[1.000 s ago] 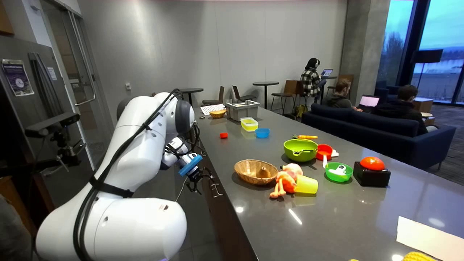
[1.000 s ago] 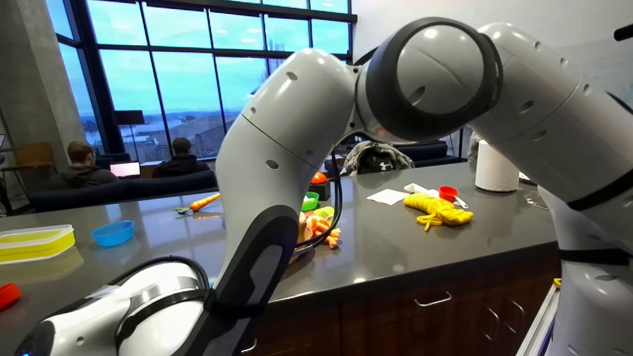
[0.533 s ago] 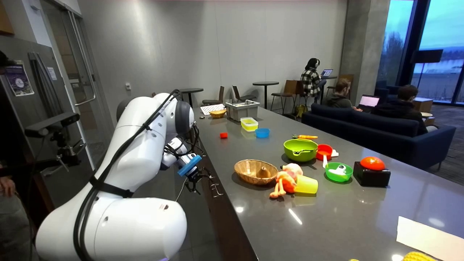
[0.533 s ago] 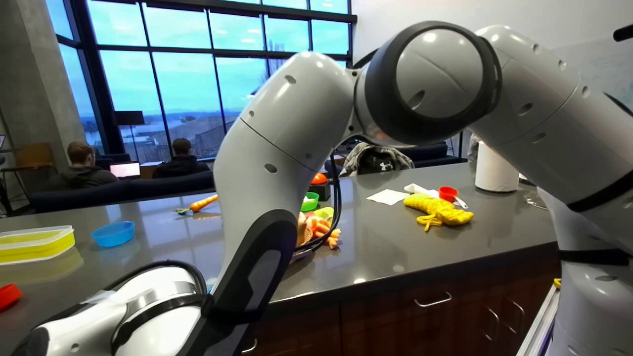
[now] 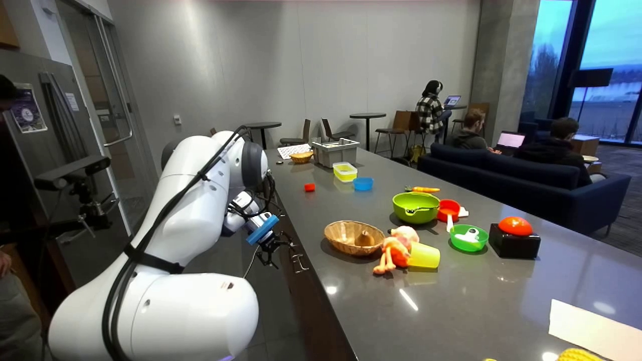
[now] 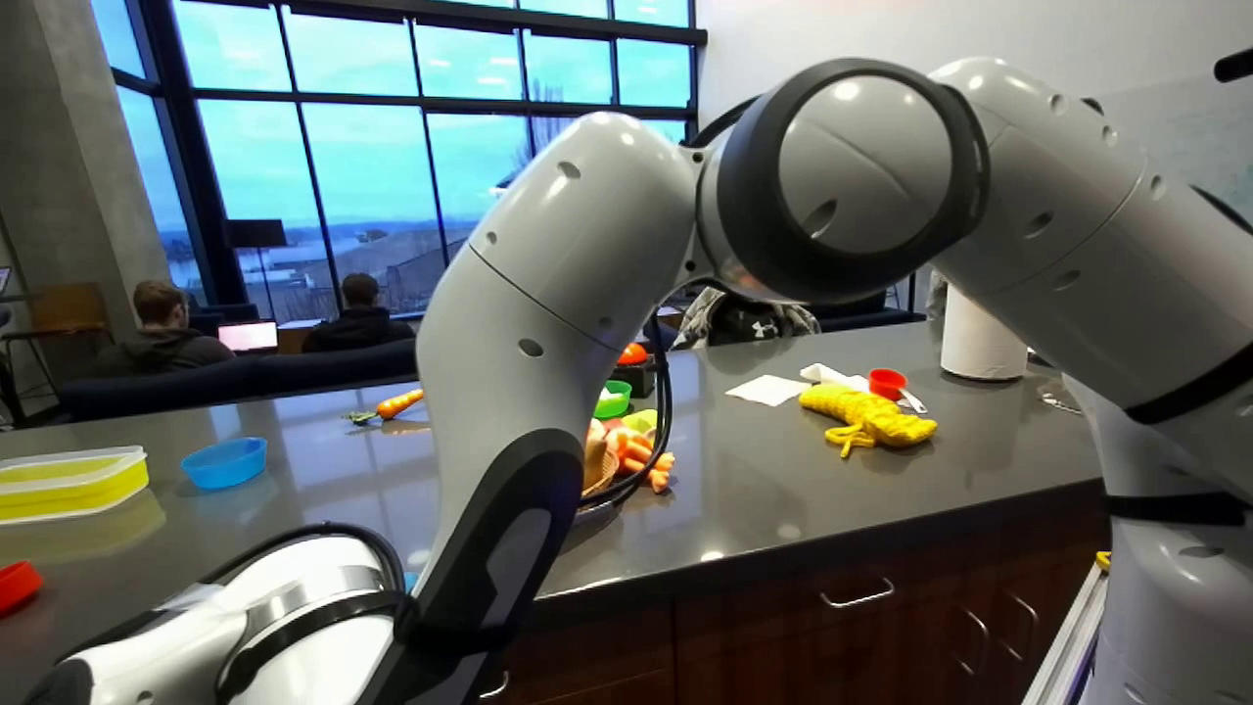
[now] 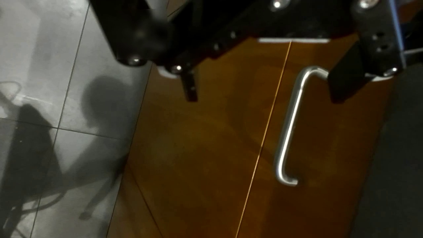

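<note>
My gripper (image 7: 266,96) is spread wide in the wrist view, with nothing held between its fingers. A bent silver handle (image 7: 288,132) on a brown wooden cabinet front (image 7: 205,148) lies in view below the jaws, closer to the right-hand finger. The handle's upper end passes behind that finger; whether they touch cannot be told. In an exterior view the black gripper (image 5: 281,252) hangs low beside the counter's side, just left of the handle (image 5: 299,263). Another exterior view shows the white arm (image 6: 548,264), with the gripper out of frame.
Above the cabinet, the grey countertop (image 5: 381,311) has a projecting edge. On it are a wicker basket (image 5: 346,248), an orange plush toy (image 5: 396,250), a green bowl (image 5: 414,216) and a red-topped button box (image 5: 514,243). A person (image 5: 17,311) stands at the left edge, near a mounted camera (image 5: 72,171).
The arm's upper joints have sunk slightly, and its elbow has shifted a little left in an exterior view. The gripper has barely moved. A person has come in at the left edge.
</note>
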You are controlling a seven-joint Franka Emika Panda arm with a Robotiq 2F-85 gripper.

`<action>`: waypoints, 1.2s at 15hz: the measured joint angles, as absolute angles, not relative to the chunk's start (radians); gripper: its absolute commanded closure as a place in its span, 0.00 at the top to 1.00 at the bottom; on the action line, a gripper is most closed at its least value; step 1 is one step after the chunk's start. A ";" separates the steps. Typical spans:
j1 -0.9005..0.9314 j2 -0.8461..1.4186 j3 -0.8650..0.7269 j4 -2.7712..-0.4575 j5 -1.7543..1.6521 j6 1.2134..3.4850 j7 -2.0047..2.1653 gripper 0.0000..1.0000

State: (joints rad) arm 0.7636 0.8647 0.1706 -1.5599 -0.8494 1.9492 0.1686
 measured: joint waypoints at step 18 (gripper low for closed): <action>0.714 0.856 0.141 -1.648 -0.866 2.163 0.184 1.00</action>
